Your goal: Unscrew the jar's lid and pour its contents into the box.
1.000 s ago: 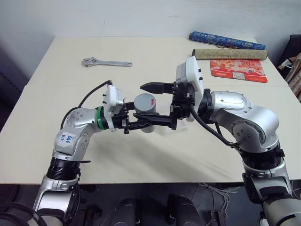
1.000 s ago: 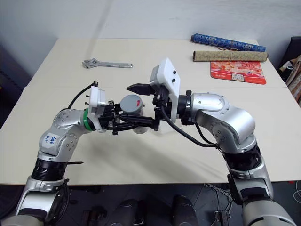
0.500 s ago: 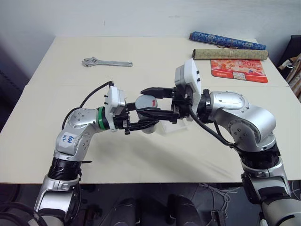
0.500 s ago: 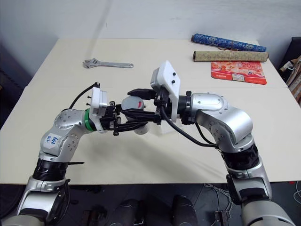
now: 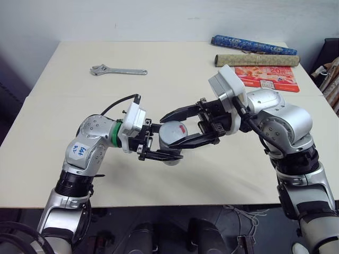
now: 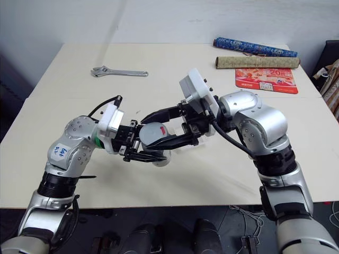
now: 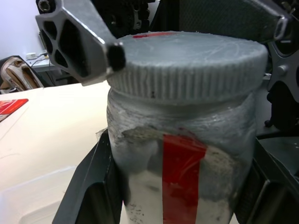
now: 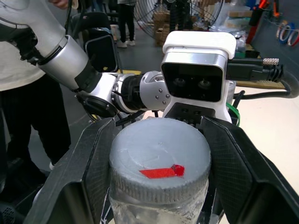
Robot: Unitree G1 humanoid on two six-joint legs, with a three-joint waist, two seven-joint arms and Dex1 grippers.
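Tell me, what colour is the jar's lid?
Grey, with a small red mark; the lid shows best in the right wrist view.

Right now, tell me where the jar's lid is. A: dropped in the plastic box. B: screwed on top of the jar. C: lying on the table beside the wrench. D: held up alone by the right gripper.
B: the grey lid sits threaded on the jar, which the left gripper holds, while the right gripper brackets the lid.

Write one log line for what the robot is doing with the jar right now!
left gripper: shut on jar | right gripper: jaws around lid, grip unclear | lid: still on | pouring: not yet
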